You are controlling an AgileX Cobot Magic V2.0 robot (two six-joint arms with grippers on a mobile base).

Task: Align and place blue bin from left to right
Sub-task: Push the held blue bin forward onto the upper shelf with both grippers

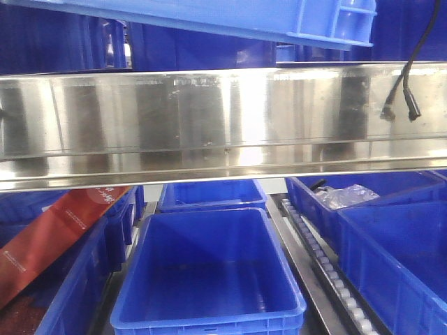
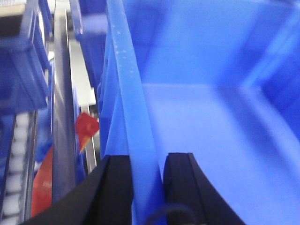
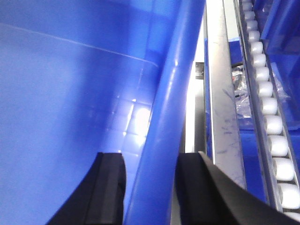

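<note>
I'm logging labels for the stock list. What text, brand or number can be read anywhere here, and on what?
Red package, lower left in the front view: white print along its upper end and lower edge, too small and blurred to read.
Blue bin and the steel shelf beam: no legible text.
Both wrist views: no text visible.

Front view counts:
- one blue bin [image 1: 209,17] at top edge, tilted
- about six other blue tubs [image 1: 209,269] beneath steel shelf beam [image 1: 223,125]; exact number unclear, some cropped
- one red carton [image 1: 52,237]
- one roller track [image 1: 328,269]
- two black cable plugs [image 1: 399,108]
- one clear plastic bag [image 1: 346,197]

Wrist views: two grippers, left gripper [image 2: 146,180], right gripper [image 3: 151,187].
</note>
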